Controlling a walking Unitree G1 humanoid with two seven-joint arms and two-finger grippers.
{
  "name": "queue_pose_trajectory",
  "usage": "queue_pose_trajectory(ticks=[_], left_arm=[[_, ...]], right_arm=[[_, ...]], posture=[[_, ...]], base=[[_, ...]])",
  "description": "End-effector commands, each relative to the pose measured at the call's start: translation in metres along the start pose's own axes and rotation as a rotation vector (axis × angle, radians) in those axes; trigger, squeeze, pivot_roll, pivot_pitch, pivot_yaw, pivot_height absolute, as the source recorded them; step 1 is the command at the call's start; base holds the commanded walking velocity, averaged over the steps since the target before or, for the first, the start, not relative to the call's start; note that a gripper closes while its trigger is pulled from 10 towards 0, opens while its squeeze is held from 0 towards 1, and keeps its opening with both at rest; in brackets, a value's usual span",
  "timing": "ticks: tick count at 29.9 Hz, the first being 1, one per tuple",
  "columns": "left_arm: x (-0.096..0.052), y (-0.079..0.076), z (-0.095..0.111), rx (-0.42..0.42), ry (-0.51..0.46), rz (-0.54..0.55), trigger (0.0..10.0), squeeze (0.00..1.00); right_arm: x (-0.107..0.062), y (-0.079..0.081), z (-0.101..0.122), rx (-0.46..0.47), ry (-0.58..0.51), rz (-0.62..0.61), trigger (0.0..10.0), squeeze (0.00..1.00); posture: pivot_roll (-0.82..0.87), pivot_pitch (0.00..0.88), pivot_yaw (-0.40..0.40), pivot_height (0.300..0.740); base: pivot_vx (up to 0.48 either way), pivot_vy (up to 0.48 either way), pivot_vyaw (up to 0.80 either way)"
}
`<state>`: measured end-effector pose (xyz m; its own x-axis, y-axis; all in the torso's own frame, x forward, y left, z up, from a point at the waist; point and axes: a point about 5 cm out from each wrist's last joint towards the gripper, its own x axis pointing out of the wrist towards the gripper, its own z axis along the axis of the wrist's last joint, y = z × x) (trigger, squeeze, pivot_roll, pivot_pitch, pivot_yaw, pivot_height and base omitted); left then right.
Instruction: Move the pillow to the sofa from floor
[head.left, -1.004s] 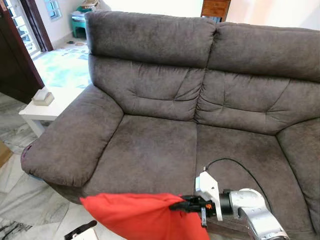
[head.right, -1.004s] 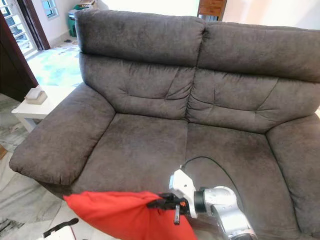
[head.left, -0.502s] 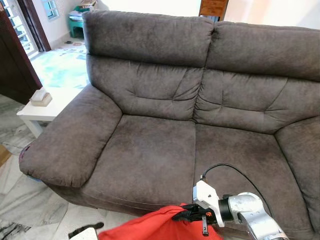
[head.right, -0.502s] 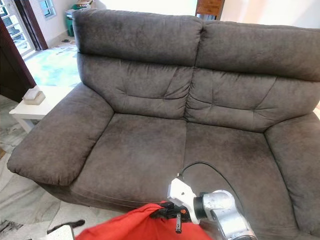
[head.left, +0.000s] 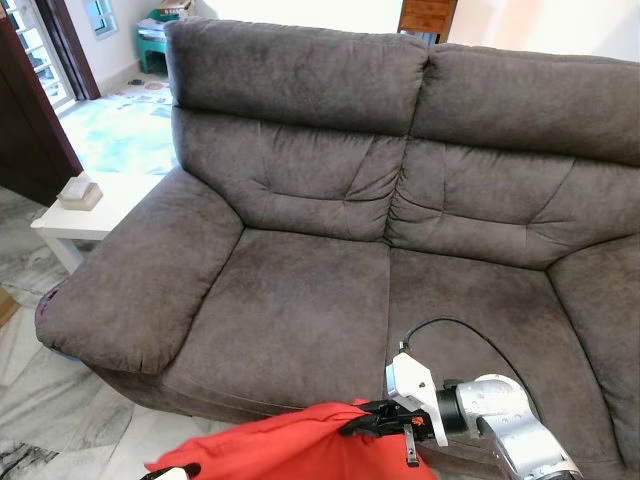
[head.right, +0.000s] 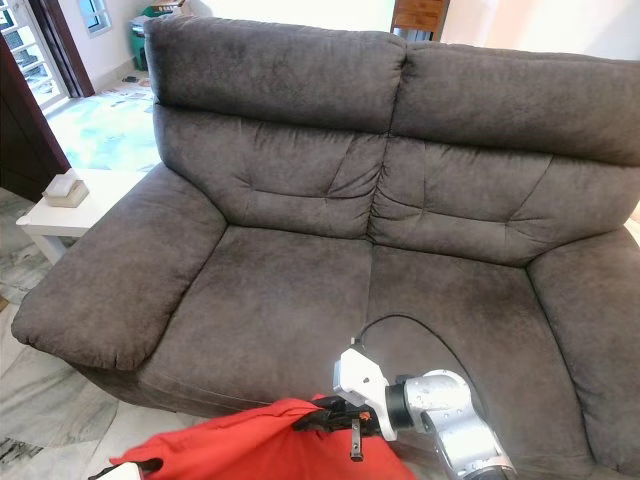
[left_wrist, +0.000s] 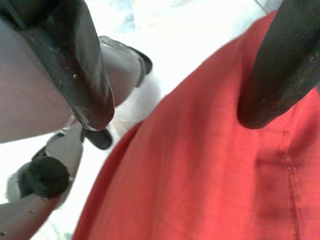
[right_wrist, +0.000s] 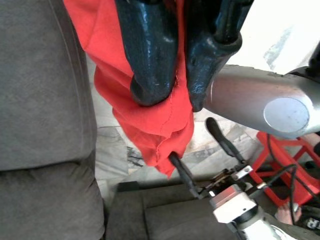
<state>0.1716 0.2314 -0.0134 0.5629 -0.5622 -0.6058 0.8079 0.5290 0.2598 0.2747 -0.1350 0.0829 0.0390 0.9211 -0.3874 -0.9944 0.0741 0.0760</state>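
The red pillow (head.left: 290, 445) hangs in front of the sofa (head.left: 330, 300), below the front edge of the seat cushions and above the marble floor (head.left: 40, 400). It is not yet over the seat. Its long axis runs roughly side to side, parallel with the sofa's front edge, stretching from the right gripper (head.left: 365, 420) out towards the robot's left.

The right gripper has its fingers (right_wrist: 150, 55) pinched together on a bunch of the red cloth at the pillow's right-hand corner; from the wrist camera the fabric is squeezed between the two black tips and spills out below them. The left gripper (left_wrist: 172, 107) sits at the pillow's other end with its fingers apart, the red fabric lying across the gap between them; whether they actually bear on the cloth I cannot tell.

What matters for the next move, as I judge it, is that the seat lies ahead of and above the pillow. The right arm is much the nearer to the cushion edge, just before the seam between the two seats. The pillow needs to rise and go forward over that lip, or its sagging left end may catch on the sofa front.
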Motion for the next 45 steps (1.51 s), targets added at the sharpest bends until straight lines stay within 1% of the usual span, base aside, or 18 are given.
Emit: queue_pose_trajectory(ticks=[1,3,6,7,9,11,13,17,20,24,28,30,33,34,37,38,41,45], left_arm=[[-0.003,0.000,-0.005,-0.001,0.020,0.015,10.0,0.00],[-0.004,0.004,-0.005,0.002,0.015,0.049,10.0,0.00],[-0.008,0.015,0.000,0.030,-0.012,0.112,10.0,0.00],[-0.008,0.016,0.001,0.037,-0.018,0.116,10.0,0.00],[-0.009,0.017,0.004,0.040,-0.035,0.123,10.0,0.00],[-0.009,0.016,0.009,0.011,-0.076,0.124,10.0,0.00],[-0.010,0.015,0.012,0.005,-0.093,0.112,10.0,0.00],[-0.012,0.014,0.013,0.014,-0.094,0.101,10.0,0.00],[-0.014,0.012,0.008,0.028,-0.066,0.090,10.0,0.00],[-0.017,0.006,-0.001,0.013,-0.020,0.053,10.0,0.00],[-0.018,0.005,-0.002,0.006,-0.012,0.041,10.0,0.00],[-0.019,0.005,-0.003,0.001,-0.011,0.043,10.0,0.00],[-0.018,0.004,-0.005,-0.024,-0.005,0.036,10.0,0.00],[-0.019,0.000,-0.009,-0.045,0.016,0.011,10.0,0.00],[-0.020,-0.004,-0.014,-0.050,0.044,-0.006,10.0,0.00],[-0.022,-0.008,-0.020,-0.072,0.073,-0.031,10.0,0.00],[-0.024,-0.011,-0.025,-0.084,0.094,-0.047,10.0,0.00],[-0.026,-0.009,-0.027,-0.087,0.105,-0.042,10.0,0.00]], right_arm=[[-0.003,-0.002,0.024,-0.086,-0.074,0.022,10.0,0.00],[-0.004,-0.001,0.024,-0.088,-0.065,0.033,10.0,0.00],[-0.005,0.001,0.020,-0.082,-0.040,0.043,10.0,0.00],[-0.005,0.001,0.019,-0.080,-0.036,0.044,10.0,0.00],[-0.004,0.002,0.017,-0.077,-0.031,0.046,10.0,0.00],[-0.001,0.004,0.010,-0.053,-0.014,0.045,10.0,0.00],[-0.001,0.004,0.008,-0.047,-0.010,0.047,10.0,0.00],[0.000,0.005,0.008,-0.042,-0.015,0.053,10.0,0.00],[0.000,0.005,0.011,-0.047,-0.022,0.055,10.0,0.00],[-0.002,0.003,0.013,-0.054,-0.024,0.055,10.0,0.00],[-0.005,0.002,0.014,-0.074,-0.009,0.067,10.0,0.00],[-0.005,0.003,0.015,-0.080,-0.001,0.101,10.0,0.00],[-0.006,0.005,0.015,-0.088,0.003,0.121,10.0,0.00],[-0.006,0.006,0.018,-0.091,-0.004,0.134,10.0,0.00],[-0.006,0.007,0.019,-0.096,-0.012,0.147,10.0,0.00],[-0.008,0.008,0.021,-0.101,-0.018,0.158,10.0,0.00],[-0.010,0.008,0.022,-0.104,-0.019,0.165,10.0,0.00],[-0.011,0.008,0.022,-0.106,-0.013,0.179,10.0,0.00]], posture=[[0.17,0.116,-0.045,0.740],[0.17,0.116,-0.045,0.740],[0.17,0.119,-0.047,0.740],[0.17,0.119,-0.047,0.740],[0.17,0.118,-0.048,0.740],[0.17,0.117,-0.047,0.740],[0.17,0.117,-0.047,0.740],[0.17,0.118,-0.046,0.740],[0.17,0.118,-0.045,0.740],[0.17,0.113,-0.043,0.740],[0.17,0.114,-0.042,0.740],[0.18,0.117,-0.041,0.740],[0.17,0.115,-0.041,0.740],[0.17,0.116,-0.041,0.740],[0.17,0.115,-0.039,0.740],[0.17,0.113,-0.037,0.740],[0.17,0.112,-0.036,0.740],[0.17,0.113,-0.039,0.740]], base=[[0.000,0.000,0.00],[0.000,0.000,0.00],[0.000,0.000,0.00],[0.000,0.000,0.00],[0.000,0.000,0.00],[0.000,0.000,0.00],[0.000,0.000,0.00],[0.000,0.000,0.00],[0.000,0.000,0.00],[0.000,0.000,0.00],[0.000,0.000,0.00],[0.000,0.000,0.00],[0.000,0.000,0.00],[0.000,0.000,0.00],[0.000,0.000,0.00],[0.000,0.000,0.00],[0.000,0.000,0.00],[0.000,0.000,0.00]])
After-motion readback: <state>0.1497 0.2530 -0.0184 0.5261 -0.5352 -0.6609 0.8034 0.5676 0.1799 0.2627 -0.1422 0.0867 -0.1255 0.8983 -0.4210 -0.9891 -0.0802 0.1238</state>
